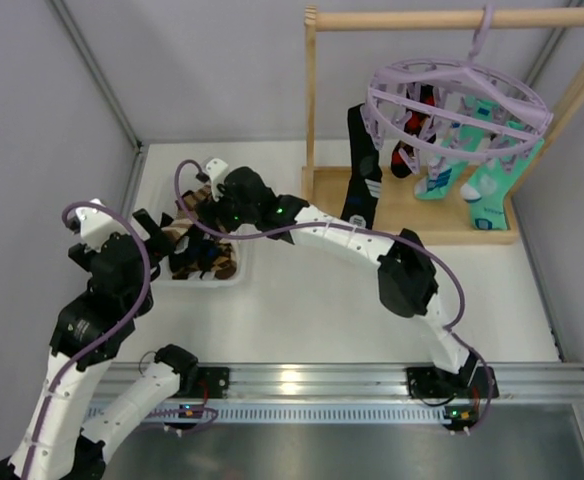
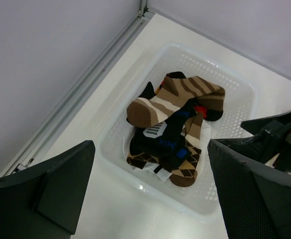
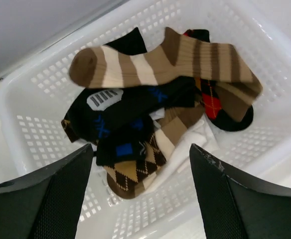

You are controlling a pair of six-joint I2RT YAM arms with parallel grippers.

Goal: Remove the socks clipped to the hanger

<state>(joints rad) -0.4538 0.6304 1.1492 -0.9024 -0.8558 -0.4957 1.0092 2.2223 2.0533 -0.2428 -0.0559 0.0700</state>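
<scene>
Socks point(image 1: 440, 182) hang from the hanger point(image 1: 462, 105) at the bench's far right corner while left end effector point(image 2: 150, 159) and right end effector point(image 3: 140, 159) gape empty above the far-left basket point(image 2: 240, 94); best lift clear, then grasp one sock high.

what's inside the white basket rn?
In the white basket: brown-cream striped sock on top, black socks with blue marks, tan argyle sock, black sock with red diamonds. Anything beneath them is covered.

White mesh basket point(image 3: 36, 134) on the table point(image 1: 302, 300), wooden rail frame point(image 1: 311, 90) to its right
</scene>
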